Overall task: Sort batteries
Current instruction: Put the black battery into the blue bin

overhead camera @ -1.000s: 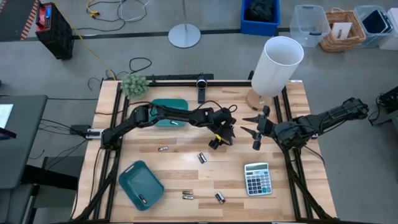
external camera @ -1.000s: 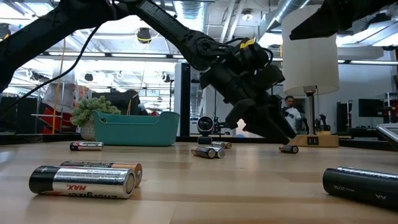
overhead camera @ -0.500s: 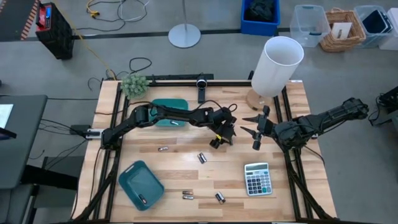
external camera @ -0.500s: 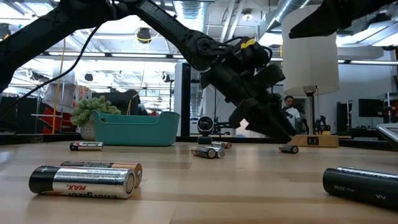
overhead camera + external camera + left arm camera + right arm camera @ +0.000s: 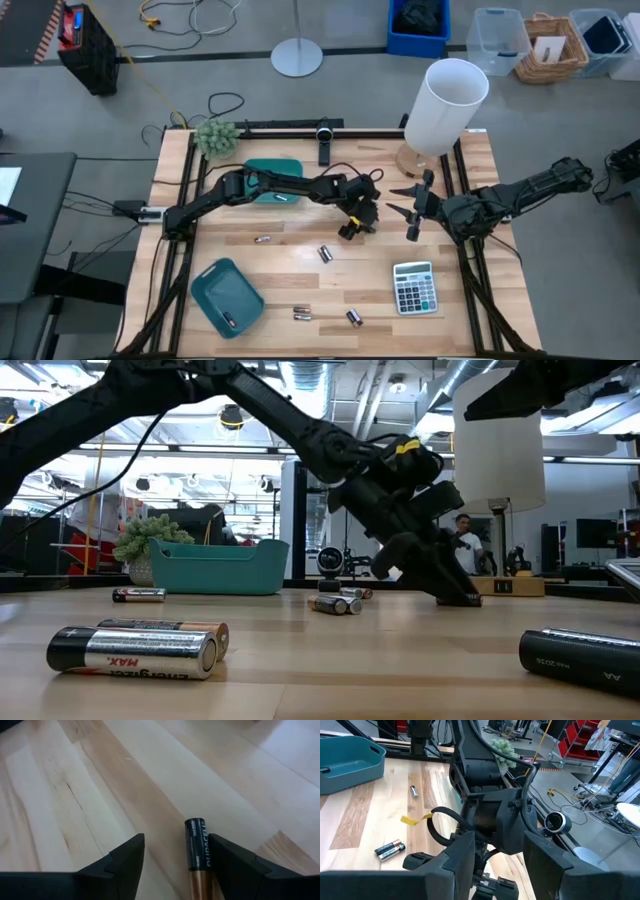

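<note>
- So the left gripper point(image 5: 347, 231) has dropped lower over the middle of the tabletop point(image 5: 290, 275) than it was a second ago. In the low view its tip now sits right down on the wood, where before it hung a bit above.
- Left wrist view shows why: a copper-and-black Duracell battery point(image 5: 198, 851) lies between its two fingers point(image 5: 120, 862), right against one of them. Jaws are spread with a gap on the other side and seem to be narrowing, so not clamped yet. I'd call this lining up for a pick, not a grab.
- In the low view a little battery showed just right of the gripper tip earlier; now the tip covers that spot, so that's probably the one it's going for.
- The right gripper point(image 5: 410, 214) hasn't budged, hovering just right of the left one with jaws parted and nothing in them.
- Nothing else moved. Loose batteries: a single one point(image 5: 262, 239) to the left, a pair point(image 5: 325, 253) near the middle, another pair point(image 5: 301, 313) and a single point(image 5: 353, 318) along the near edge.
- One teal tray point(image 5: 230, 296) at near left has a battery in it, the far tray point(image 5: 272, 168) has one too.
- Calculator point(image 5: 414, 287) is at near right, untouched.
- Sorting is barely started, going by what's loose.
</note>
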Robot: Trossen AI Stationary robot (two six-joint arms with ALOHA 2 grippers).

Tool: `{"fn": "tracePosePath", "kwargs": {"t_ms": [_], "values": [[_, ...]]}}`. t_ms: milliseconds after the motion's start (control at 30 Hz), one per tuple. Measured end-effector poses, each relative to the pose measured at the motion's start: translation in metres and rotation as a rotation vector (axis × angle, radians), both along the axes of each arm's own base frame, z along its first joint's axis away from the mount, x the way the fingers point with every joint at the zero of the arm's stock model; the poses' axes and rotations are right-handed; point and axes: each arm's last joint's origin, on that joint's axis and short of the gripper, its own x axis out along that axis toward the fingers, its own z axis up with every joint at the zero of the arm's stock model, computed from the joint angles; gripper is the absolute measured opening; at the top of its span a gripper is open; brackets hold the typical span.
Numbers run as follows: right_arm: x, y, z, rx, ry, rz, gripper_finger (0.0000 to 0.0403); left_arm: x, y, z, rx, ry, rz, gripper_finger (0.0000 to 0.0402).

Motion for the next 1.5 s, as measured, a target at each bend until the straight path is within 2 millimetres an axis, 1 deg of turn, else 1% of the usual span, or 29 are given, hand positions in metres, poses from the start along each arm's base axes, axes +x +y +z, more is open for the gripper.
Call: {"fn": "tracePosePath", "kwargs": {"t_ms": [133, 367, 400, 533, 833, 1133, 1233, 1333, 1433, 1500], "values": [[0.0, 0.0, 0.0, -0.002, 0.004, 0.0, 0.0179, -0.003, -0.001, -0.003, -0.015, 0.054, 0.022, 0.0161], [0.0, 0.0, 0.0, -0.002, 0.004, 0.0, 0.0179, -0.005, -0.004, -0.005, -0.062, 0.105, 0.086, 0.0046], [0.0, 0.0, 0.0, -0.002, 0.004, 0.0, 0.0179, -0.005, -0.004, -0.005, -0.065, 0.109, 0.092, 0.0042], [0.0, 0.0, 0.0, -0.002, 0.004, 0.0, 0.0179, -0.005, -0.006, -0.006, -0.071, 0.115, 0.102, 0.0042], [0.001, 0.002, 0.005, -0.031, -0.039, 0.014, 0.0179, -0.006, 0.0, 0.006, -0.143, 0.097, 0.135, 0.0042], [0.0, 0.006, 0.007, -0.068, -0.053, -0.011, 0.0179, -0.003, 0.0, 0.014, -0.172, 0.049, 0.176, 0.0042], [-0.001, 0.008, 0.009, -0.087, -0.063, -0.015, 0.0179, 0.0, 0.0, 0.023, -0.183, 0.002, 0.186, 0.0042], [-0.002, 0.01, 0.01, -0.098, -0.072, -0.018, 0.0179, 0.0, -0.002, 0.036, -0.183, -0.039, 0.2, 0.0042], [-0.003, 0.012, 0.011, -0.112, -0.075, -0.031, 0.0179, -0.007, -0.002, 0.047, -0.186, -0.095, 0.222, 0.0042], [-0.003, 0.013, 0.011, -0.115, -0.075, -0.031, 0.0179, -0.015, -0.004, 0.055, -0.2, -0.135, 0.239, 0.0042]]}}
